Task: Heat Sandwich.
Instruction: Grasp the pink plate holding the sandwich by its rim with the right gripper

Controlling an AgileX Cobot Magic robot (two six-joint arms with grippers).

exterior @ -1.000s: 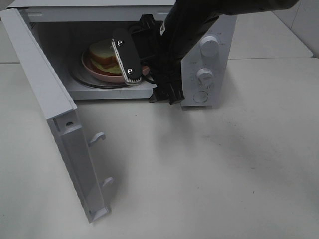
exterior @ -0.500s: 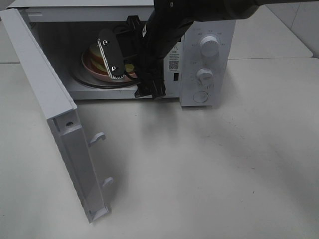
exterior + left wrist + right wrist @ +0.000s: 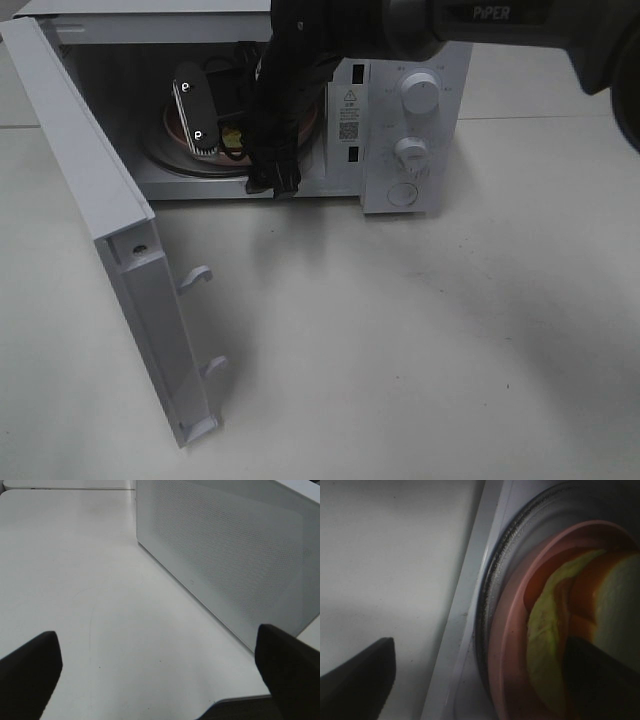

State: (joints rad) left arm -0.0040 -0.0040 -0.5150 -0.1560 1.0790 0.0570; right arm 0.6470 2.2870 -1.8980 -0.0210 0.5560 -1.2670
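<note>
**Exterior high view: right arm inside the open microwave, sandwich on its plate**

A boxy white microwave oven (image 3: 385, 150) with two round knobs stands on a plain white table (image 3: 420, 340). Its white door (image 3: 100, 200) is swung wide open at the microwave's hinge side. The black right arm comes in over the microwave's top corner and dips into the cavity, hiding most of what lies inside.

The right wrist view looks into that cavity. The sandwich (image 3: 600, 600), thick white bread over pale green lettuce and a reddish-orange filling, lies on a round pink plate (image 3: 506, 645). The plate sits on the round glass turntable (image 3: 487, 592) on the microwave's floor.

The right gripper (image 3: 480, 677) has its black jaws spread wide. One finger hangs by the microwave's front edge. The other finger lies over the sandwich's near end, and I cannot tell whether it touches the bread.

The left gripper (image 3: 160, 667), seen only in the left wrist view, is also spread wide and holds nothing. It hovers over the table outside the microwave, facing a white panel with fine dotted mesh (image 3: 235, 565).
</note>
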